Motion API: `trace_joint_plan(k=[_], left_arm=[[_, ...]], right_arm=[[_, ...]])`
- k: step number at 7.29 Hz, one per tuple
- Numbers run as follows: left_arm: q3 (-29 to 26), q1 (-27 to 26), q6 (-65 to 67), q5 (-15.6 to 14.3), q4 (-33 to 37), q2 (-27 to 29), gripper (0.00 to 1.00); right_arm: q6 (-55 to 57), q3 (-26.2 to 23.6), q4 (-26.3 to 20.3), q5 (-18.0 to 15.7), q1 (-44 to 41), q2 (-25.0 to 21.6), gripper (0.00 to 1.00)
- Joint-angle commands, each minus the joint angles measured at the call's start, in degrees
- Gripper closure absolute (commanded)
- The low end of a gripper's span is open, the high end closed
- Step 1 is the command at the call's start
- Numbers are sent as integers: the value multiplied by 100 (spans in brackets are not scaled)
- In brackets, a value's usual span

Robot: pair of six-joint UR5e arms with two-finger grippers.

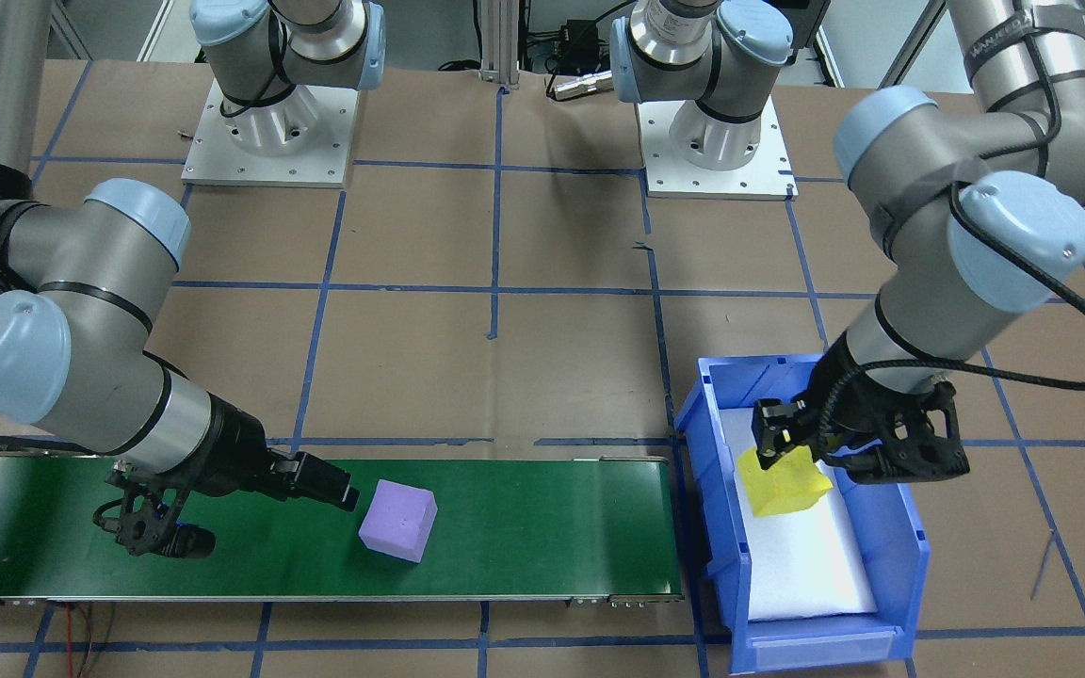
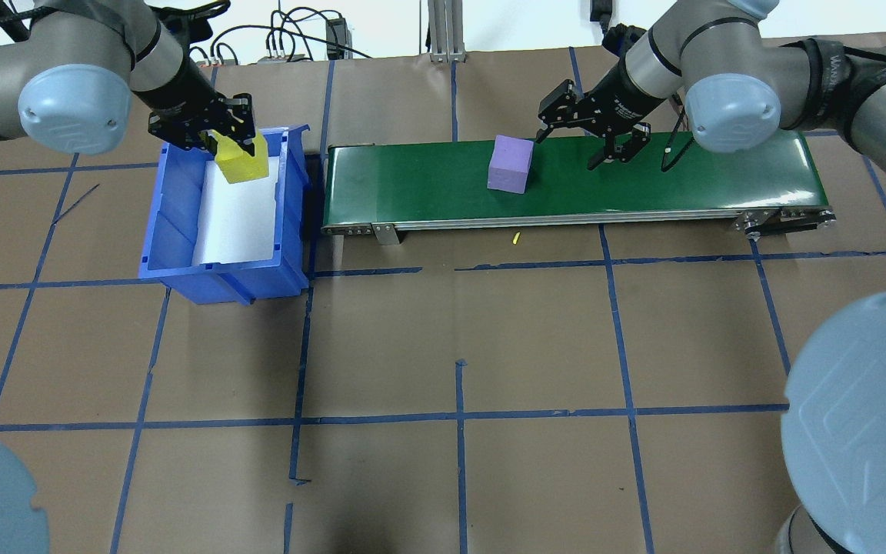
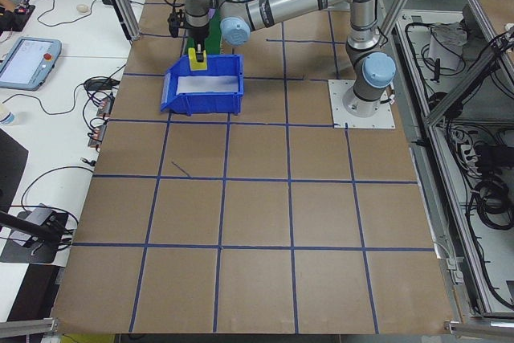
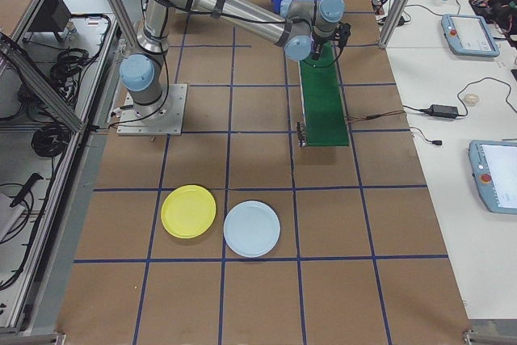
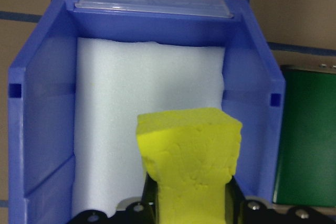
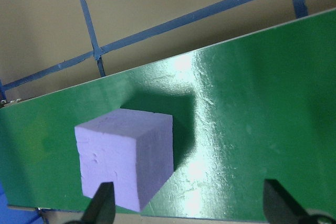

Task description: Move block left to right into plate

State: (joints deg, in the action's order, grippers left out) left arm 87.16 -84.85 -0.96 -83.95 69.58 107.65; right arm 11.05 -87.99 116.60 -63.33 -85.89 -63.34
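A yellow foam block (image 1: 785,482) hangs over the white padding of the blue bin (image 1: 891,556), pinched by my left gripper (image 1: 787,454). The left wrist view shows that yellow block (image 5: 189,156) squeezed between both fingers. A purple block (image 2: 510,163) sits on the green conveyor belt (image 2: 643,185). My right gripper (image 2: 566,150) is open low over the belt. The purple block (image 6: 126,156) lies just ahead of its fingertips, off to one side and not between them. The yellow plate (image 4: 188,212) lies on the table far from both arms.
A pale blue plate (image 4: 251,229) lies beside the yellow one. The blue bin (image 2: 174,231) stands against the belt's end. A small yellow scrap (image 2: 515,238) lies on the brown table by the belt. Operator benches with tablets line the far side.
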Motion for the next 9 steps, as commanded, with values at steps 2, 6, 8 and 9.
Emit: trace_joint_plan(k=[2,6,8,9], left_arm=[[55,-917,396,-7,83,-8,76],[73,-1094,457,2,-1049,914,68],[187,-1095,466,-7,-1280,977,19],[74,-1095,387,-42,-1289,968,4]], right_arm=[[55,62,99,-13,2,137,0],[47,71,257,-161,2,304,0],[47,80,276,-171,2,313,0],[38,63,415,-189,2,383,0]])
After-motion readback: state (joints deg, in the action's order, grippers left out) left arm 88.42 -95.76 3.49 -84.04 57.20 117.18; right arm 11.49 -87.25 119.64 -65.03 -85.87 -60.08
